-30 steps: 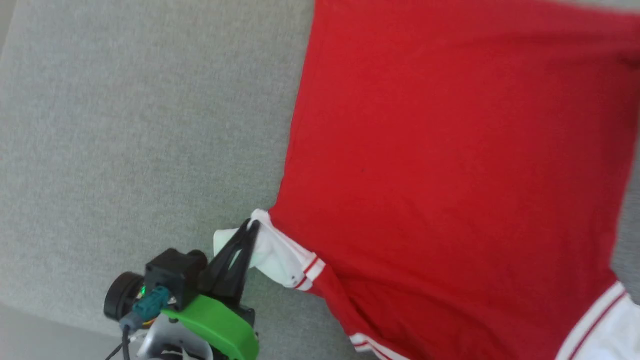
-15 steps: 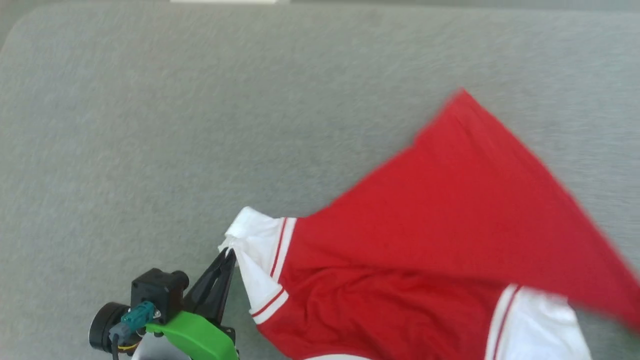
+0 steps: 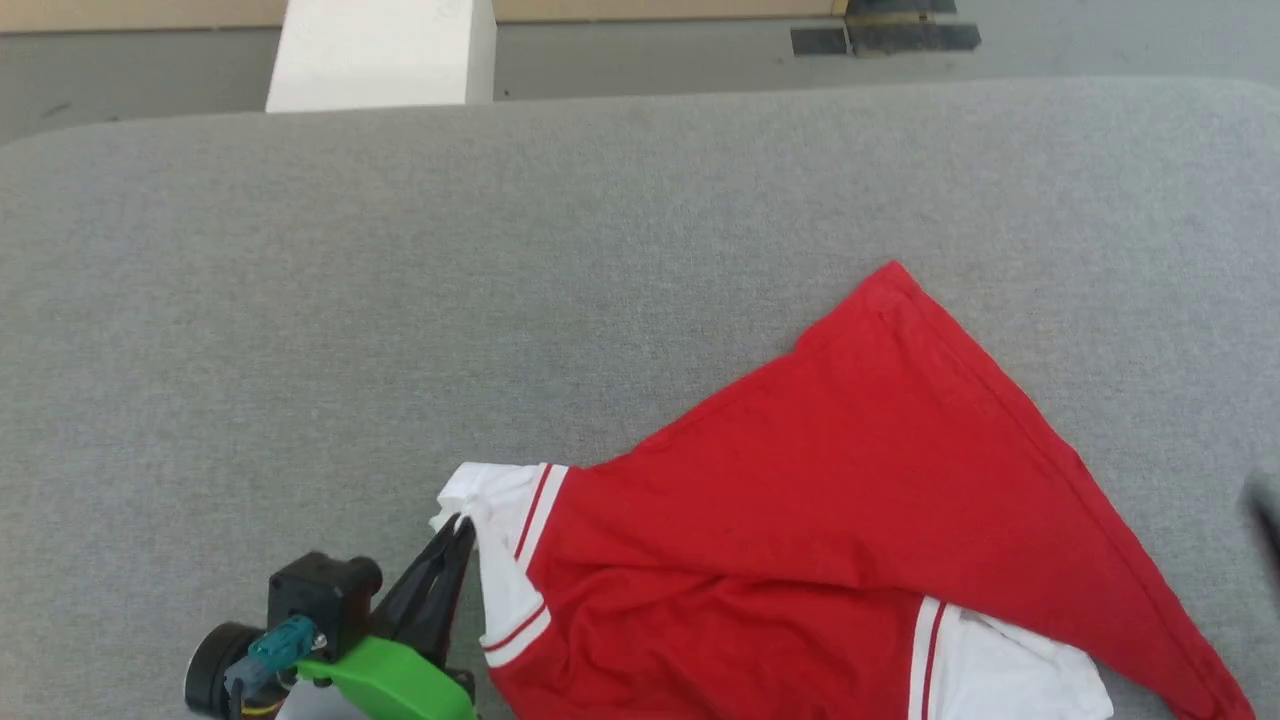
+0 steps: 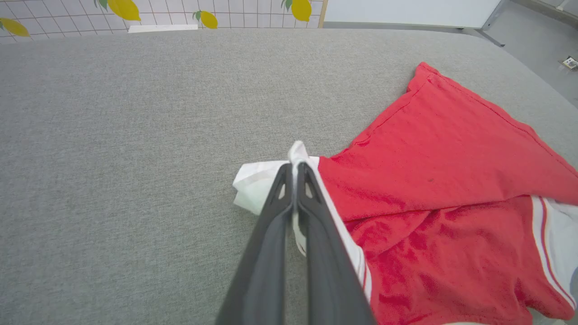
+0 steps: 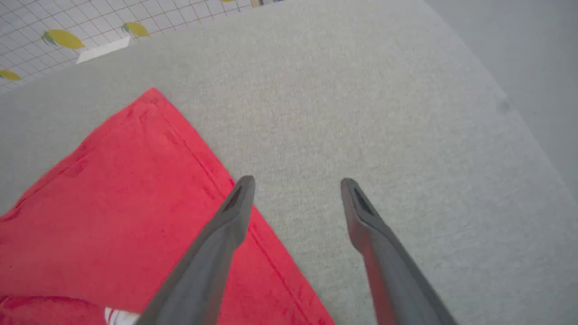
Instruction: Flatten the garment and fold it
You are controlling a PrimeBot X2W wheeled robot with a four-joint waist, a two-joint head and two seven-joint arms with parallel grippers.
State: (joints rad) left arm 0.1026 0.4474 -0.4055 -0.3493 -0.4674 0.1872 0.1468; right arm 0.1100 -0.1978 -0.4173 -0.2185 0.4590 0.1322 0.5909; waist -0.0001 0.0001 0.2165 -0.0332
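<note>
Head view: the left gripper (image 3: pixel 462 525), at btm left, pinches the white sleeve (image 3: pixel 500 540) of the garment (image 3: pixel 800 500), which lies crumpled on the grey table (image 3: pixel 400 300) at lower right; left wrist view: jaws pressed together on that sleeve; right wrist view: the right gripper (image 5: pixel 295 183) is spread, partly over the garment's red edge.

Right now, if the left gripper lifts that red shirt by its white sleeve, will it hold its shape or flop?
Probably floppy: the garment is folded over itself. Likely light: the left gripper bunches its sleeve with a fingertip pinch. It may drag on the grey fabric surface.
</note>
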